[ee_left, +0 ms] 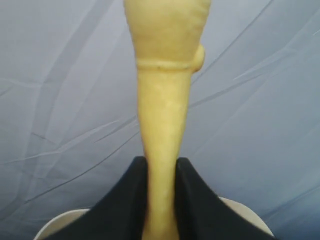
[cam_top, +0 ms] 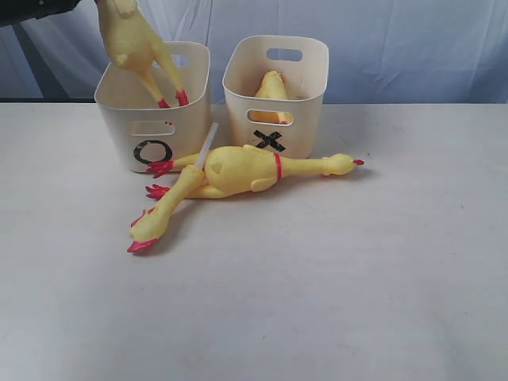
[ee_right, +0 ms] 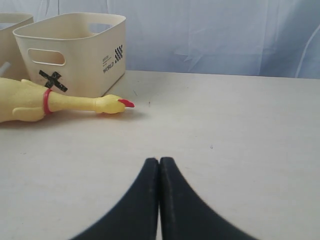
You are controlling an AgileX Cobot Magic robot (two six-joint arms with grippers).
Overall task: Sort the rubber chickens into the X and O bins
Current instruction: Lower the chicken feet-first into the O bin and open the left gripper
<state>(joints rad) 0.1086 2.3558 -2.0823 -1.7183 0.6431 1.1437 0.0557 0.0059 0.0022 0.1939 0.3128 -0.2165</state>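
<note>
Nearest on the table (cam_top: 357,302), one rubber chicken (cam_top: 246,168) lies across a second chicken (cam_top: 171,202); the right gripper (ee_right: 159,167) is pressed together. Behind, the X bin (cam_top: 309,87) holds a third chicken (cam_top: 271,86); the left gripper (ee_left: 161,167) pinches a fourth chicken (cam_top: 135,44) by its neck, feet in the O bin (cam_top: 119,119)

We see a hanging chicken (cam_top: 135,48) with its red feet down inside the O bin (cam_top: 119,127). Just beside it, the X bin (cam_top: 309,87) holds a second chicken (cam_top: 271,86). In front, on the tabletop (cam_top: 357,278), a third chicken (cam_top: 238,168) lies with its head pointing right, its legs under a fourth chicken (cam_top: 163,213). A white tube (cam_top: 208,143) slants up between them.
</note>
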